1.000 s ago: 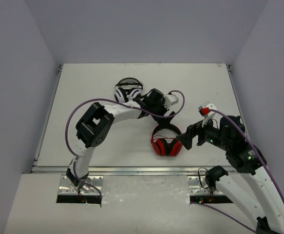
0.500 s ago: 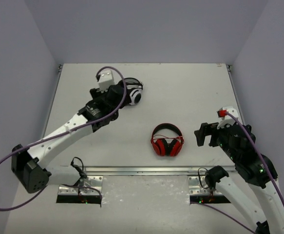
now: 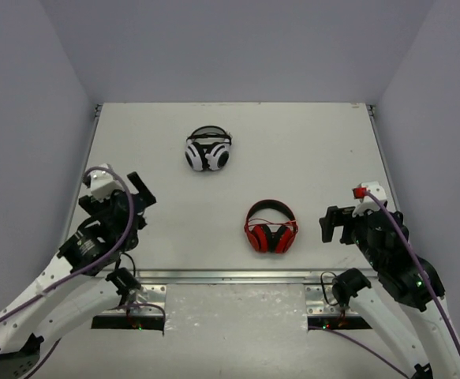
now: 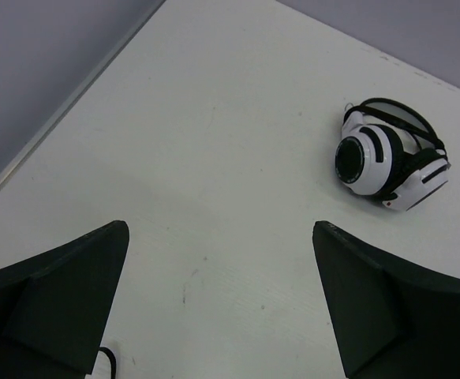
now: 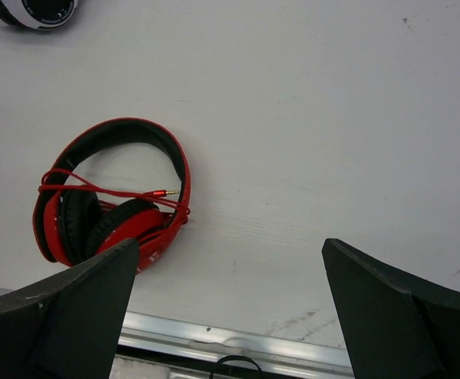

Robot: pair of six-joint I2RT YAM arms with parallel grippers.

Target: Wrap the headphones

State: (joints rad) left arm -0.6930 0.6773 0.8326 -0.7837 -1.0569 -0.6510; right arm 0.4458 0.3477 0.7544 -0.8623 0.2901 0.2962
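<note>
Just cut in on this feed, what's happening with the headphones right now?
Nothing is being handled. The left gripper hangs open near the left edge of the table. The right gripper is open just to the right of the red headphones and touches nothing. They lie flat near the front edge with the red cable looped loosely across them. The white-and-black headphones lie farther back, apart.

White-and-black headphones cut off by right wrist view's top edge, fingers cropped below.

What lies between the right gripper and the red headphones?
Nothing. In the top view, only bare table separates the right gripper from the red headphones.
</note>
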